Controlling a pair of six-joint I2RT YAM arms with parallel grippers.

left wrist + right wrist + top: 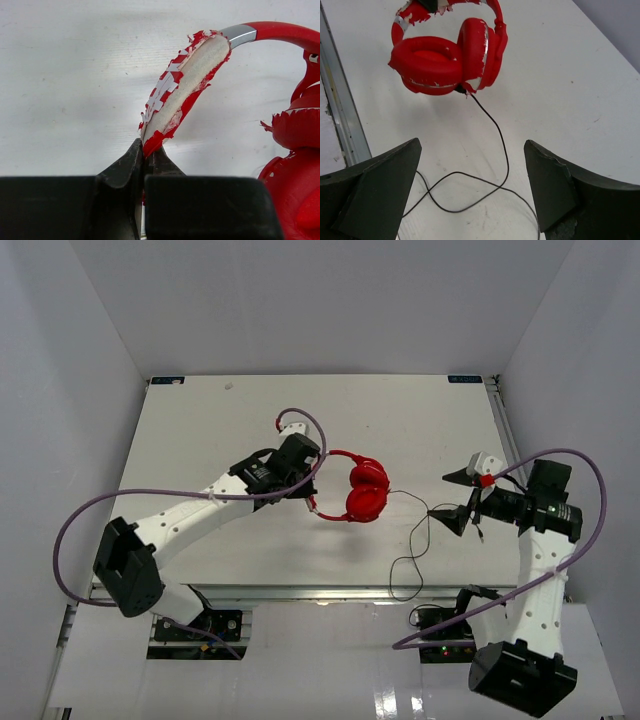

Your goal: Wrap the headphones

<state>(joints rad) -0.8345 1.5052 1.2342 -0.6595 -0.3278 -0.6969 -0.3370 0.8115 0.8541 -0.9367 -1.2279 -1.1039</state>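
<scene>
Surveying from the largest item down, I note the white table (400,420), with both arms reaching over it from the near edge.

The headphones (365,492) sit near the table's centre, between the two arms. Judging by the shadow beneath the cups (435,65), they hang clear of the surface and do not rest on it. Their covering is flaking, and pale padding shows along the headband (185,85).

The left gripper (145,155) is clenched on the middle of that headband, jaws pressed together on the torn edge. I judge this hold is meant to suspend the cups so the lead can be wound around them without fouling the table.

The thin black cable (502,150) leaves the lower edge of one cup and trails toward the near right. It lies in loose loops on the table.

The right gripper (470,145) is released, fingers spread wide and grasping nothing. It faces the cups from the right, with the slack cable just below its open jaws. I judge it is placed there to collect the cable. Wrapping is not yet begun.
</scene>
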